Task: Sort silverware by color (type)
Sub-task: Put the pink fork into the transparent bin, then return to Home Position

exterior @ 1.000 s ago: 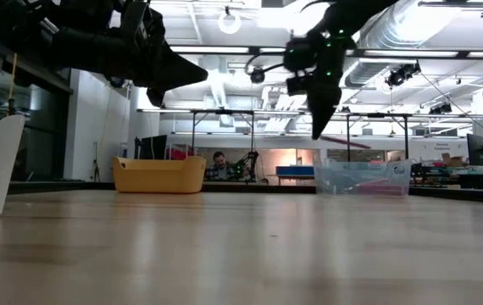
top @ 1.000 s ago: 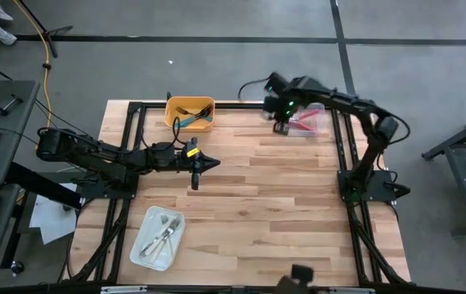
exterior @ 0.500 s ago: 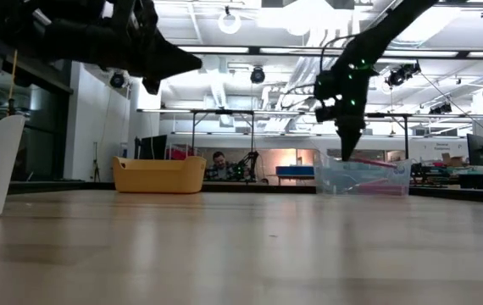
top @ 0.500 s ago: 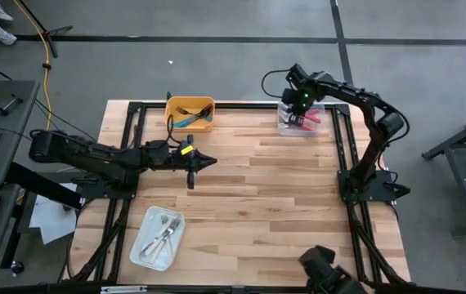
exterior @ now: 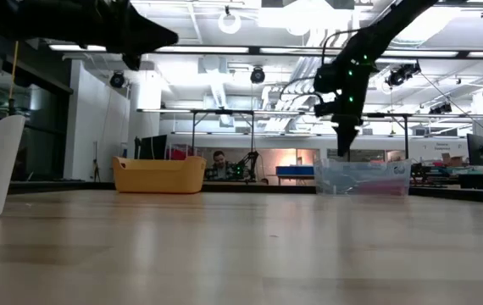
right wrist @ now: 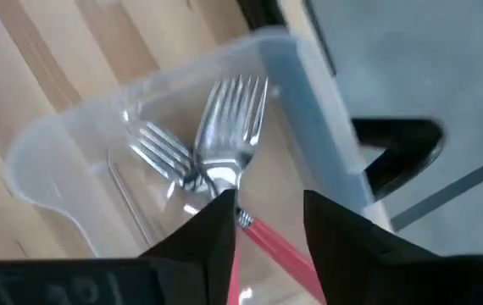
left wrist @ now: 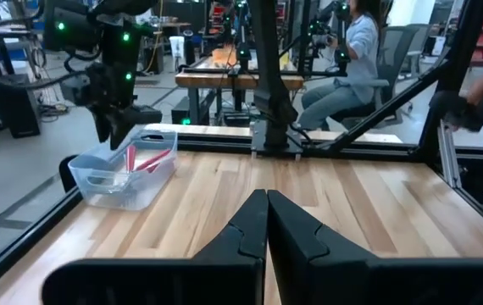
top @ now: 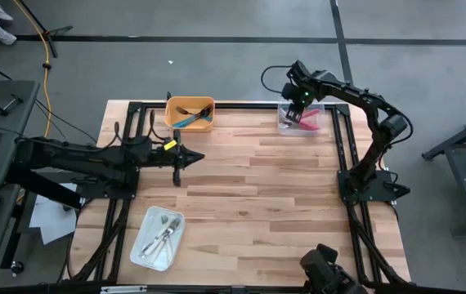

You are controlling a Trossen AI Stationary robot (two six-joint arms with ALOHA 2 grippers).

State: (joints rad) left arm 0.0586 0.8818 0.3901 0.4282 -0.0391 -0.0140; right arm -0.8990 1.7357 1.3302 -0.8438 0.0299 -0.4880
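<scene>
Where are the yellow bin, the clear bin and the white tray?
yellow bin (top: pixel 207 105): high view, its right rim.
clear bin (top: pixel 322 109): high view, its far right rim.
white tray (top: pixel 174 240): high view, its right rim.

Two dark jointed arms, black cables looping off them, green lights glowing near the right gripper (top: pixel 297 107)

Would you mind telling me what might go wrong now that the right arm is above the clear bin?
The right claw is open over the clear plastic bin with red-handled forks just below; its fingers could snag one or nudge the light bin at the wooden table's far edge. The left claw, shut, hangs mid-table.
</scene>
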